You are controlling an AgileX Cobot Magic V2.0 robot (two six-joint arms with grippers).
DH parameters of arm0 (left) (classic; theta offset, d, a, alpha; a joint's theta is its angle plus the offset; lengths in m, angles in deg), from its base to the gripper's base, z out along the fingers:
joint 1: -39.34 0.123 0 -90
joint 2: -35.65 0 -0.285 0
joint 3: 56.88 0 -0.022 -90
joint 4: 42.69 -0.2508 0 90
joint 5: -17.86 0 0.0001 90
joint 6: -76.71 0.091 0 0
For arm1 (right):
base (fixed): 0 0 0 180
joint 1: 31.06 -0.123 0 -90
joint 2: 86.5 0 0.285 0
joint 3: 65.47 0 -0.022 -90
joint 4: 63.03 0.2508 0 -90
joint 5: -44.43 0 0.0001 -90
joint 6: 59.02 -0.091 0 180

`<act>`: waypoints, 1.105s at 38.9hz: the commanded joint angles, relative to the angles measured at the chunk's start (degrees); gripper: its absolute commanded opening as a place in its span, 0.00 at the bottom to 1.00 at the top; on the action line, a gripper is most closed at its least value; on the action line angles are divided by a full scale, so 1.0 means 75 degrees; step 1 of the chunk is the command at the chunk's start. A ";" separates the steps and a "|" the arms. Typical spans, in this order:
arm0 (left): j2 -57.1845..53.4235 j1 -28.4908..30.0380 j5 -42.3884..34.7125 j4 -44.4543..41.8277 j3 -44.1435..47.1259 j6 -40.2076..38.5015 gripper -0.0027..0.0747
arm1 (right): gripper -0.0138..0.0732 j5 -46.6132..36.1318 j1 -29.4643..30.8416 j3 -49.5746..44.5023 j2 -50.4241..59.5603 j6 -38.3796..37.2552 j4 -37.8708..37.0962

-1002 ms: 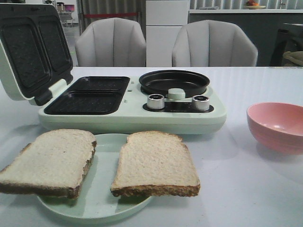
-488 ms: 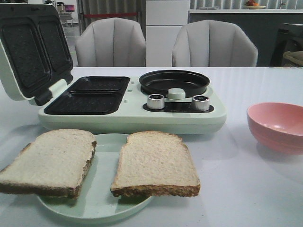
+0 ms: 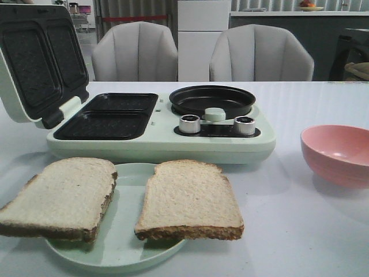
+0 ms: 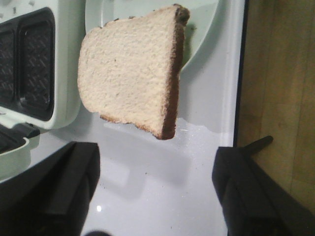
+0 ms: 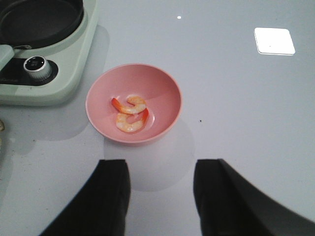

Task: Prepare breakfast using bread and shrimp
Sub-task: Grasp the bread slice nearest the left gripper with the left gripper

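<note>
left claw (image 4: 155,191) agape, right claw (image 5: 160,196) agape (both empty)

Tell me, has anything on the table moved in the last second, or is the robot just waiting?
Nothing visibly changed in the front view. The two bread slices lie on the pale green plate as before, the sandwich maker stays open, and the pink bowl sits in the same spot. No arm shows in that view, then or now.

Two slices of bread (image 3: 60,196) (image 3: 189,199), one pale green plate (image 3: 124,248), one breakfast appliance (image 3: 161,144) with two knobs (image 3: 189,123) (image 3: 245,125), one pink bowl (image 5: 167,93), two shrimp (image 5: 131,103) (image 5: 132,123), two chairs (image 3: 135,52) (image 3: 261,53).
</note>
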 commanded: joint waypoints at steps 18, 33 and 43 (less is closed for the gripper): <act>0.2223 -0.0058 -0.0064 -0.2117 -0.0865 -0.2905 0.72 | 0.66 -0.0545 0.0044 0.0260 -0.0081 0.0063 -0.0062; 0.4364 -0.0058 0.0483 -0.3825 -0.1468 -0.4979 0.72 | 0.66 -0.0545 0.0044 0.0260 -0.0081 0.0063 -0.0062; 0.5182 -0.0058 0.0724 -0.4120 -0.1681 -0.5241 0.72 | 0.66 -0.0545 0.0044 0.0260 -0.0081 0.0063 -0.0062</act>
